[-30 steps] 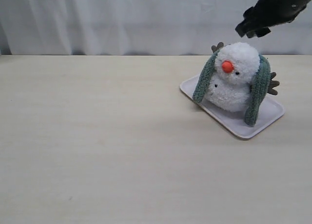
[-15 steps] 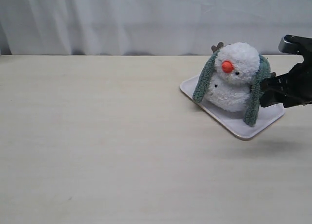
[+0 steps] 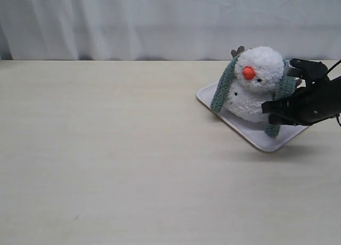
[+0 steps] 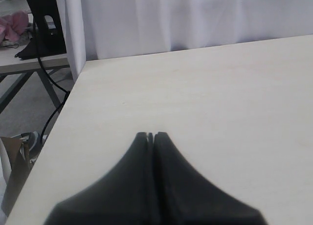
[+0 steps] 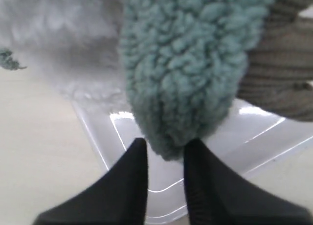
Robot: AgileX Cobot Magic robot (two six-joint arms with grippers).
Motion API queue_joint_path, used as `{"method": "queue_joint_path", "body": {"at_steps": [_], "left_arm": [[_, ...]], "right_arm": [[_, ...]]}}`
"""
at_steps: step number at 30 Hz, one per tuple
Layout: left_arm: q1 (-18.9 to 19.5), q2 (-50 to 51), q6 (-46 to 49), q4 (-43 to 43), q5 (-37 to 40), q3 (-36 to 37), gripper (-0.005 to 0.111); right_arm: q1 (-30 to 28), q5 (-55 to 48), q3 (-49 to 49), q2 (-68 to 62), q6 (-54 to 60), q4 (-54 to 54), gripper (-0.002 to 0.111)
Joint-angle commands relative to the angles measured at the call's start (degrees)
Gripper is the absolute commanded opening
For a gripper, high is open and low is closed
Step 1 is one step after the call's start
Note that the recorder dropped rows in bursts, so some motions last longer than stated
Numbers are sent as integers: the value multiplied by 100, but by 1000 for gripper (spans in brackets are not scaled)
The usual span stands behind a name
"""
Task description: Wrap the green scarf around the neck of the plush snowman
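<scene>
The plush snowman (image 3: 258, 80) sits on a white tray (image 3: 254, 138) at the right of the table. The green scarf (image 3: 222, 91) hangs behind its head, one end down each side, not crossed at the front. My right gripper (image 3: 269, 113) reaches in from the right at the scarf's right-hand end. Up close, its two black fingers pinch the rounded tip of the scarf (image 5: 186, 68), my right gripper (image 5: 166, 146) hanging just above the tray (image 5: 122, 132). My left gripper (image 4: 150, 135) is shut and empty over bare table, far from the snowman.
A brown corduroy twig arm (image 5: 281, 78) sticks out beside the held scarf end. White curtain hangs behind the table. The table's edge (image 4: 63, 112) runs beside the left gripper, with a stand and cables on the floor beyond it.
The right arm came down from above the snowman's head to the right scarf end. Its jaws have narrowed around the scarf tip. The left gripper has not moved.
</scene>
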State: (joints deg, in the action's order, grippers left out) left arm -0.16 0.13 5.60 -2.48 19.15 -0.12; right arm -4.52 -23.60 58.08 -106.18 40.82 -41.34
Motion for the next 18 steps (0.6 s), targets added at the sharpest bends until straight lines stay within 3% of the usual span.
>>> {"method": "queue_joint_path", "body": {"at_steps": [1,10,18], "left_arm": [[9,-13,-13,11,-71,12,0],[9,-13,-13,11,-56,12,0],[9,-13,-13,11,-56,12,0]], "right_arm": [[1,-69,-12,56,71,-53,4],[1,-836,-12,594,1191,-1695,4],[1,-1073,-12,952,1246,-1885,4]]}}
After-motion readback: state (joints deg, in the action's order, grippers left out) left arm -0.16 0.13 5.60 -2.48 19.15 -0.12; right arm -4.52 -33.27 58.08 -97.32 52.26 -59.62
